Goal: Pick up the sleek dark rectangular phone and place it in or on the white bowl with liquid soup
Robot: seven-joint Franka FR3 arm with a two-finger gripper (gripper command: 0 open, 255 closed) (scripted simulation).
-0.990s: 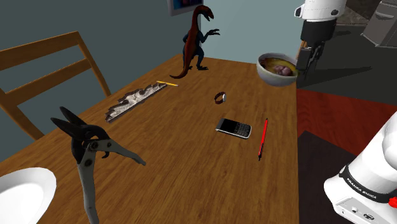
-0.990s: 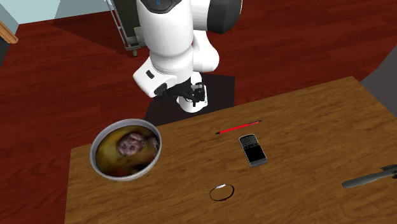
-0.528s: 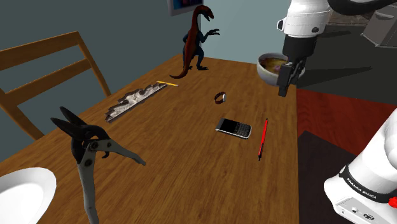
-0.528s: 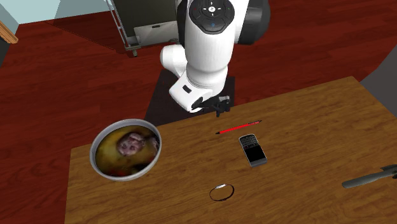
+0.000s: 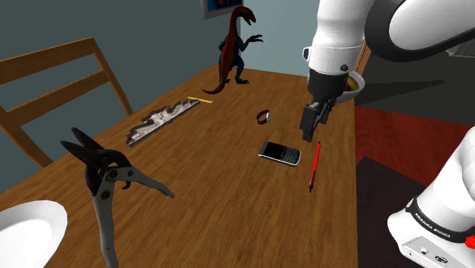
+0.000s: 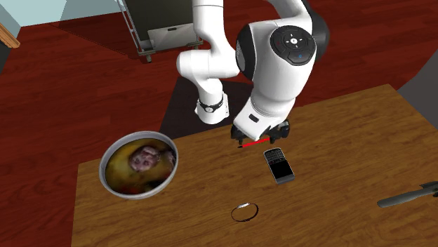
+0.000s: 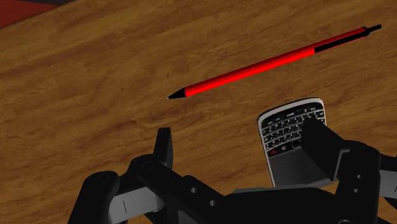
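Wood grain covers the counter (image 5: 198, 183), where the flat dark phone (image 7: 289, 127), rectangular with small keys, lies just beside a thin red pen (image 7: 273, 62). The black tool (image 7: 240, 132) hangs over them, its fingers spread apart, pinching nothing. The round bowl (image 6: 103, 172) of yellowish soup stands well apart from the phone.

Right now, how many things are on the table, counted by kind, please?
phone: 1
red pen: 1
yellow stick: 1
ring: 1
toy dinosaur: 1
grey strip: 1
pliers: 1
soup bowl: 1
white dish: 1
Total: 9
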